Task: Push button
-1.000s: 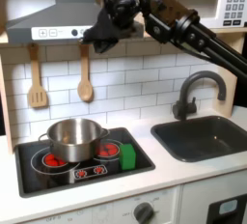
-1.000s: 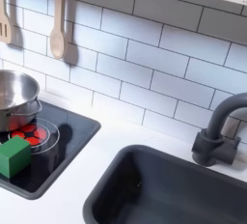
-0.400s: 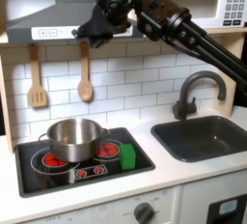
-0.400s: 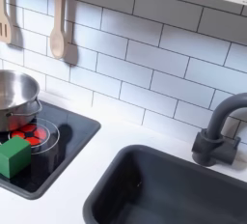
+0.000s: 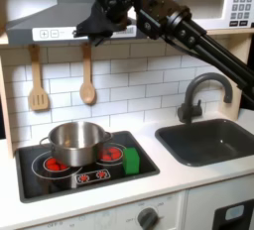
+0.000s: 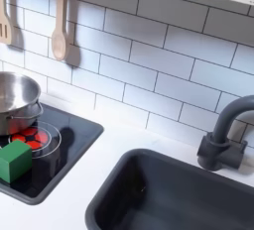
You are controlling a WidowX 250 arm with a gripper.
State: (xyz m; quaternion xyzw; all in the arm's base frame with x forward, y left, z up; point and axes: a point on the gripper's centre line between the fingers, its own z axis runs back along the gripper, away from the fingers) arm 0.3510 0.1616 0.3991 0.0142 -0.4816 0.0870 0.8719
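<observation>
The jaws are pressing up against the front of the grey range hood (image 5: 50,21) in the first exterior view, and whether they are parted or closed cannot be told, since the black gripper (image 5: 87,31) is showing as one dark mass. The gripper is sitting right at the row of small buttons (image 5: 62,34) on the hood's lower front strip, at that row's right end in the first exterior view; contact with a button cannot be made out. Behind it the black arm (image 5: 189,31) is slanting up and away toward the first exterior view's right, passing in front of the microwave (image 5: 238,1). Below, in both exterior views, a wooden spoon (image 5: 87,80) is hanging on the white tiled wall, a steel pot (image 5: 76,141) is sitting on the black stovetop (image 5: 60,179) with a green block (image 5: 131,160) near it, and a dark faucet (image 5: 198,93) is standing over the sink (image 5: 213,140) set in the white counter (image 5: 174,174).
</observation>
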